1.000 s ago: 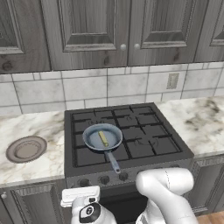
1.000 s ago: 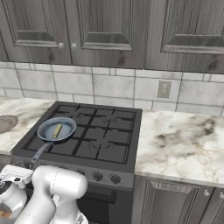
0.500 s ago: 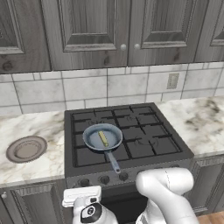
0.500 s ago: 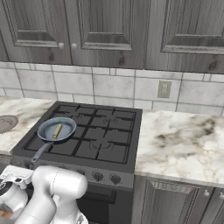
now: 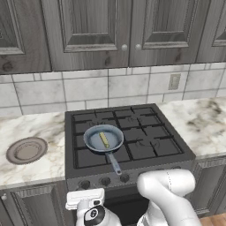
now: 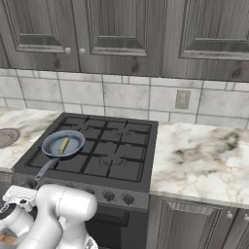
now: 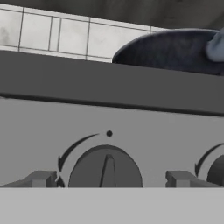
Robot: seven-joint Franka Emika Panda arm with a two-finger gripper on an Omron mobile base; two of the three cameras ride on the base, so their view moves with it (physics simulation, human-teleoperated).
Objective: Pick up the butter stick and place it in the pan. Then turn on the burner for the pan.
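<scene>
On the stove's front-left burner, the pan (image 5: 103, 138) already holds the butter stick (image 5: 104, 140). Below it, the fingers (image 7: 43, 179) stand wide open and empty, straddling a control knob (image 7: 105, 170). Risk: this knob may serve another burner, or the fingers slip while twisting.

A pale-yellow butter stick (image 5: 103, 140) lies in the grey-blue pan (image 5: 93, 142) on the black stove (image 5: 145, 145), flanked by white marble counter (image 5: 203, 123) veined grey, a brown plate (image 5: 26, 150) left, dark-grey wood-grain cabinets (image 5: 88, 31) above cream tiles (image 5: 88, 90).
</scene>
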